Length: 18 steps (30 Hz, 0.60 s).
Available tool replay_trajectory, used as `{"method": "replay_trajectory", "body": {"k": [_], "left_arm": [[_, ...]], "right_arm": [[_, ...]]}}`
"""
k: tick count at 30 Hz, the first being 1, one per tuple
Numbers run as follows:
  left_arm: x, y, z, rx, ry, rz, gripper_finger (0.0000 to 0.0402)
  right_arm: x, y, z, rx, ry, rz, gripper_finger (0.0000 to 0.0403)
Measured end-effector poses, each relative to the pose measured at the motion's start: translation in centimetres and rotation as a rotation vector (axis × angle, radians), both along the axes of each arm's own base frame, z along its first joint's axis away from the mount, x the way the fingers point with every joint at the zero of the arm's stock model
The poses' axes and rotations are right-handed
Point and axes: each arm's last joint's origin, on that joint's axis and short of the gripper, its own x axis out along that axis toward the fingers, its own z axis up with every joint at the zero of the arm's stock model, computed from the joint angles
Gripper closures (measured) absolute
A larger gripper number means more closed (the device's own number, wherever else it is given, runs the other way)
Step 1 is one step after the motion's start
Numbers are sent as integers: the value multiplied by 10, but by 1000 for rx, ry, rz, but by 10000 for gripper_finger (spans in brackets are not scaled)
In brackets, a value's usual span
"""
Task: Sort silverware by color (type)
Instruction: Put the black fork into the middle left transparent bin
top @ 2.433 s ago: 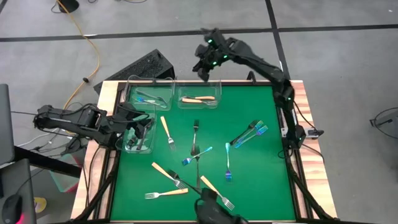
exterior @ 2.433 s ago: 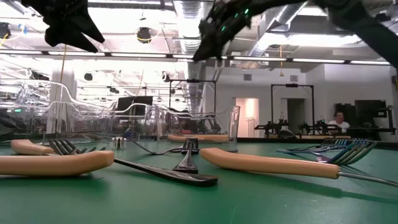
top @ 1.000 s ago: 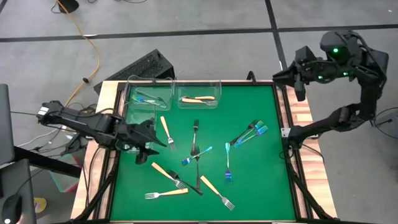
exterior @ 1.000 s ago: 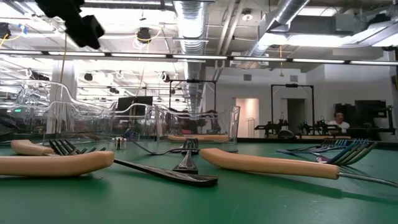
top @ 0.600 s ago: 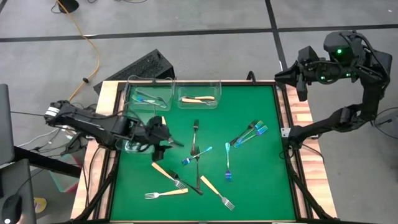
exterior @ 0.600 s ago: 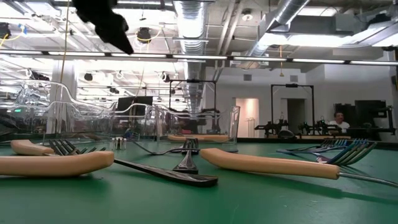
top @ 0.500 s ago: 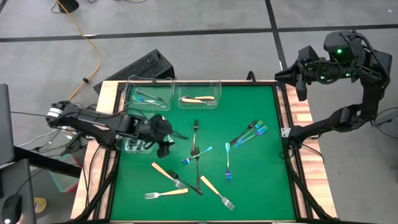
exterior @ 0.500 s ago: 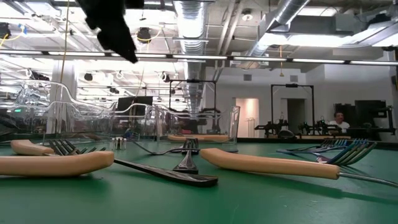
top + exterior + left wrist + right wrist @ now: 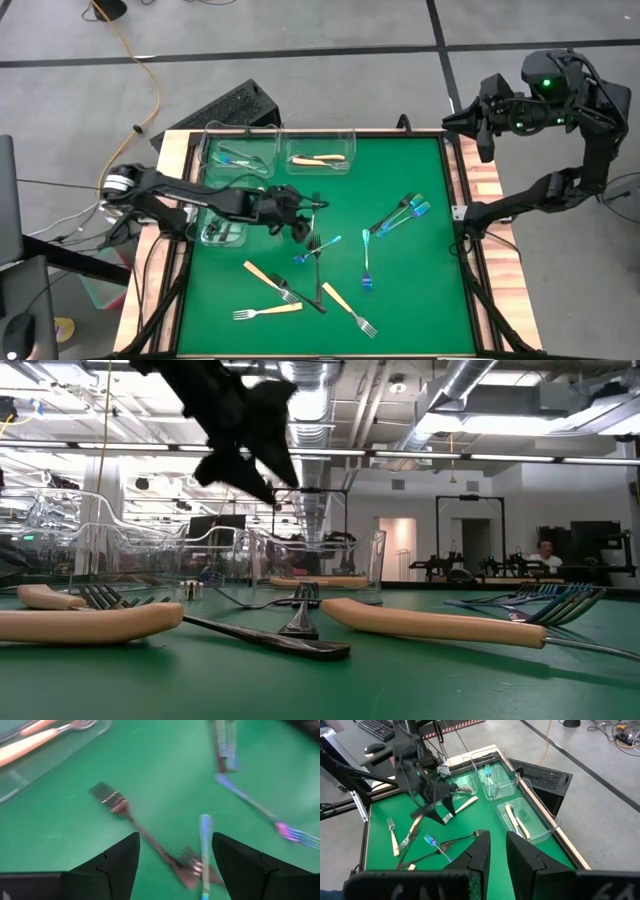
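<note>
Left gripper (image 9: 303, 222) over forks (image 9: 316, 245) (fingers apart)

mat (image 9: 400, 270): green | forks (image 9: 404, 212): iridescent blue | fork (image 9: 318, 157): tan handle

a green surface (image 9: 420, 290) with wooden edges carries three clear plastic bins (image 9: 318, 149) along its far-left part. loose on it lie tan-handled forks (image 9: 267, 310), blue-iridescent forks (image 9: 403, 214) and dark forks (image 9: 314, 212), several crossing near the middle.

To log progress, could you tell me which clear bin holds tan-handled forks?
The bin at the mat's far edge, nearer the middle; its neighbour holds a blue fork, and the left-edge bin shows none.
</note>
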Motion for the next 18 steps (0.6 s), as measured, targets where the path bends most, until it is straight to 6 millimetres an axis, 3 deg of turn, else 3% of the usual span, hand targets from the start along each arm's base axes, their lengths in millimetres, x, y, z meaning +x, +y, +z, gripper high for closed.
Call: {"method": "replay_trajectory", "body": {"k": [11,18], "left_arm": [[47,9,-36,66,103,139,168],[56,13,-61,31,160,182,168]], "right_arm": [[-1,1,0,1,-3,-1,321],[-2,1,0,0,-5,-1,321]]}}
